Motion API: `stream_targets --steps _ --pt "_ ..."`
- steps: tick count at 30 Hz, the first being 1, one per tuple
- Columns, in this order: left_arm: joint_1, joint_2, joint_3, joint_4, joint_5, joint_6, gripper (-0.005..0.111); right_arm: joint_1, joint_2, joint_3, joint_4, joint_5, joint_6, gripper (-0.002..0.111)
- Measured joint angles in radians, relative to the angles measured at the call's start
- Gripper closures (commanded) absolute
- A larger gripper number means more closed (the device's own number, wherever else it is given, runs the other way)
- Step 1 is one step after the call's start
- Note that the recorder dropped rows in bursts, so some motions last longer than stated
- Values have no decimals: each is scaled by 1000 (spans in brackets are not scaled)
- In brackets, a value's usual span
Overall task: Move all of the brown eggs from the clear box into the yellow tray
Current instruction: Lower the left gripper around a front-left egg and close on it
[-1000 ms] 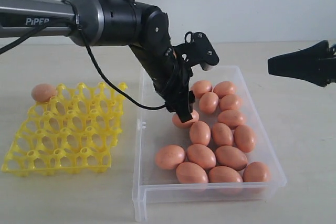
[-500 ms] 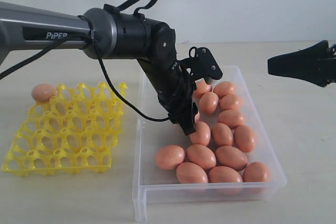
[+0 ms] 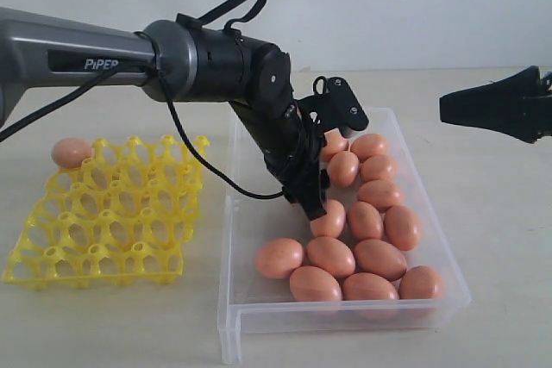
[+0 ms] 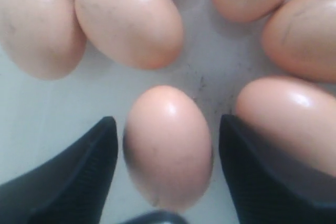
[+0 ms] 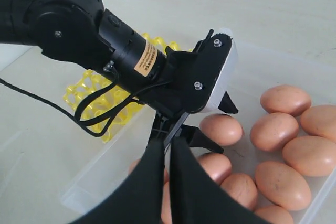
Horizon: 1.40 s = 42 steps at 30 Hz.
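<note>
downward, left end effector straddles brown egg

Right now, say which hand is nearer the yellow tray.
Left. The left hand is in the box beside the tray; the right hand hovers beyond the box's other side.

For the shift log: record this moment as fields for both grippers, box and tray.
left gripper: open, fingers either side of one brown egg on the clear box floor
right gripper: shut, empty, in the air right of the box
clear box: many brown eggs, some hidden behind the left arm
yellow tray: one brown egg in a far corner cup, other visible cups empty
</note>
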State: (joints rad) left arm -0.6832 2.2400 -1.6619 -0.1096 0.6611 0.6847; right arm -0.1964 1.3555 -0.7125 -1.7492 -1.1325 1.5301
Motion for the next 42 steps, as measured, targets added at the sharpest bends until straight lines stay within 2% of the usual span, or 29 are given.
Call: stream_targets --steps 9,23,26,29,33,42 --pt "0 0 0 -15 -96 0 50 0 0 0 0 0 -5 109" --pt "0 52 -13 -21 -42 -68 50 0 0 0 0 -18 -10 109" --pt "0 52 -15 6 -48 -73 50 0 0 0 0 -22 -12 109" --pt "0 52 -43 51 4 -73 50 0 0 0 0 -22 -12 109" --pt "0 50 -53 130 88 -5 50 0 0 0 0 -22 -12 109" --pt "-2 42 -53 155 82 35 50 0 0 0 0 -22 -27 109"
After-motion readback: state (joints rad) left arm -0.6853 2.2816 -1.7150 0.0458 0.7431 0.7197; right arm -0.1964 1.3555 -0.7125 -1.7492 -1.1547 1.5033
